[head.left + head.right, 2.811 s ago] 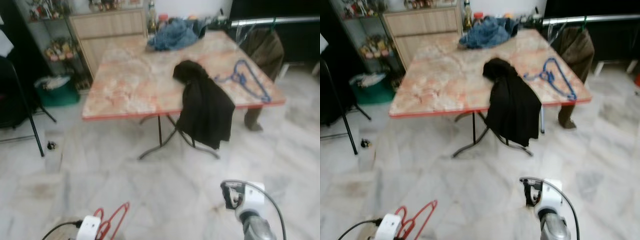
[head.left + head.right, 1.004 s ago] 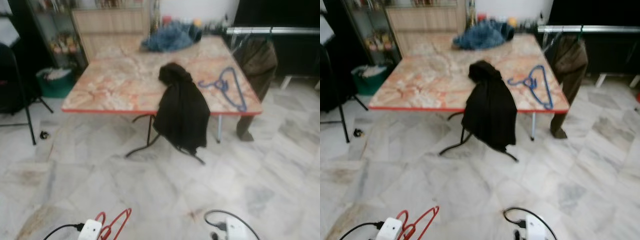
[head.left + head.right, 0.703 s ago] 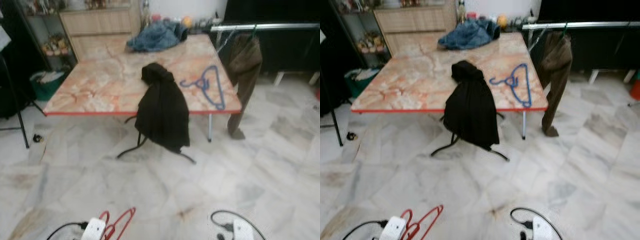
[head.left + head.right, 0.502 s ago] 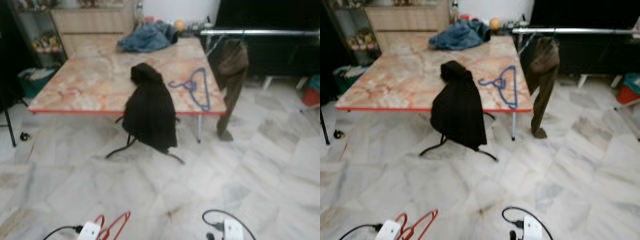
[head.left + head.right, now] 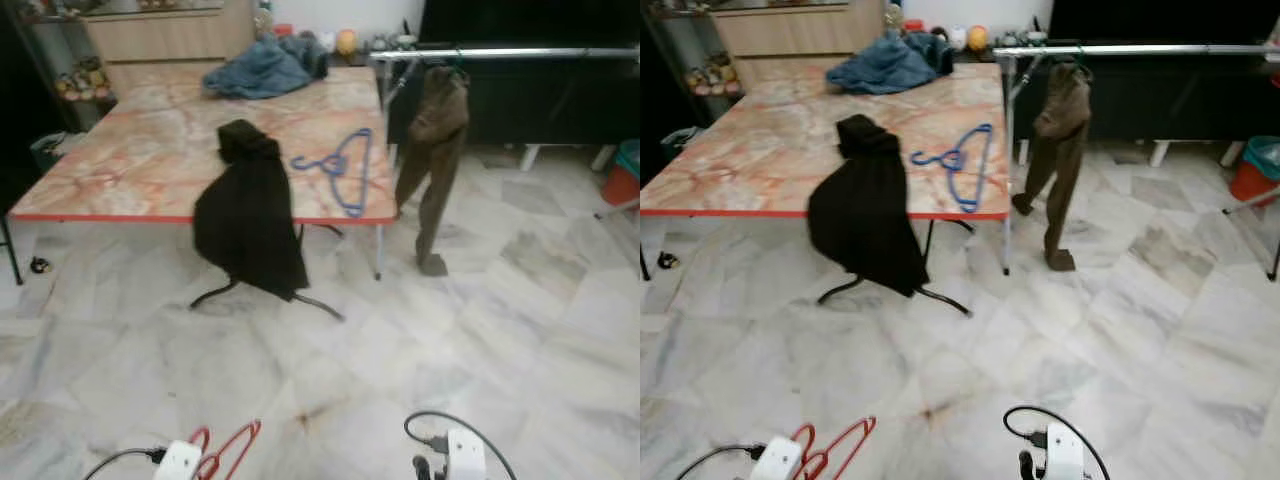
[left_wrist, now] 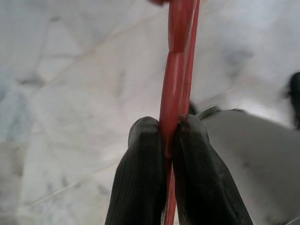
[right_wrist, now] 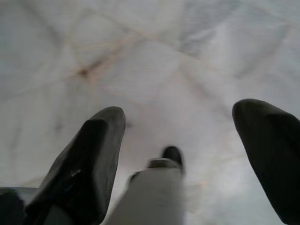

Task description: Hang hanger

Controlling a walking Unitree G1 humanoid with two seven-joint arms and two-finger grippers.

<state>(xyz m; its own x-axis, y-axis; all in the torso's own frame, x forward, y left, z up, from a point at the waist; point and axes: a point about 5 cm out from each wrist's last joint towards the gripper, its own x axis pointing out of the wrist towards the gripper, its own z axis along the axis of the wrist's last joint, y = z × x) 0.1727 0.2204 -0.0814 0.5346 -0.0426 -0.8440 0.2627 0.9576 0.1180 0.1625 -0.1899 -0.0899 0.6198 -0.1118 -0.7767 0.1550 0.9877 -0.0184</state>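
1. Bottom left of frame, nearest: left gripper (image 6: 166, 140) w/ fingers pinched tight on red hanger (image 5: 228, 450), held low over marble floor (image 5: 480, 330).
2. Bottom centre-right: right gripper (image 7: 187, 154) spread wide, nothing between fingers, pointing at floor tiles.
3. Mid frame, left half: marble-top table (image 5: 120, 170). Black jacket (image 5: 247, 215) draped over its near edge; blue hanger (image 5: 340, 170) flat on top, just right of jacket; blue denim heap (image 5: 262, 65) at far edge.
4. Upper right: metal clothes rail (image 5: 1140, 49) past table's right corner, brown garment (image 5: 1057, 150) hanging from it, reaching down to floor.
5. Containers: red bin with teal liner (image 5: 1260, 160) at far right edge, contents can't tell; shelves w/ small items upper left, too blurred to name.
6. Vs 0.5 s ago: whole view swung right, so table sits further left in frame, more rail in view. Red hanger in same bottom-left spot, left grip unchanged.
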